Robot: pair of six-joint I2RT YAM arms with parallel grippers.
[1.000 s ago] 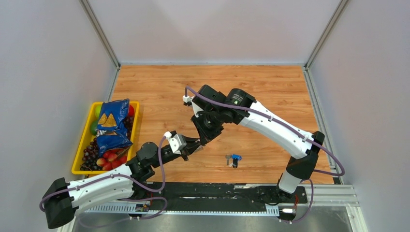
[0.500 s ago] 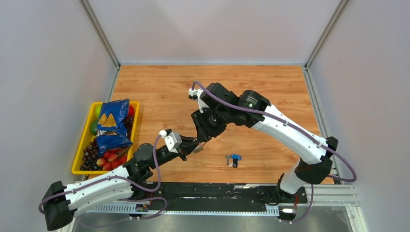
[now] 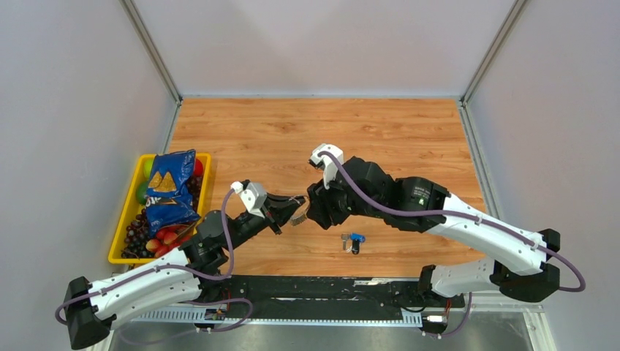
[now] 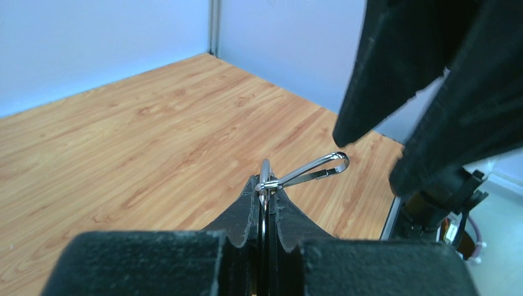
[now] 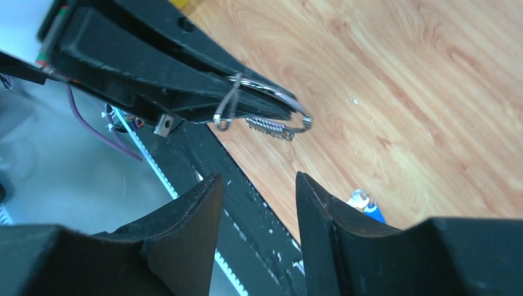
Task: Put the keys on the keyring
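Clamping the keyring in the shut left gripper, holding the right gripper parted, empty, just right of it, blue- and black-headed keys lying nearer, chip bag lettering unreadable.

This is a robotics lab cell: a wood-grain table boxed in by plain pale wall panels on aluminium posts, the left arm and right arm (both white-shelled) bolted to a black mounting rail.

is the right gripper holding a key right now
No, the right gripper stands open in its own wrist view, with nothing between its jaws.
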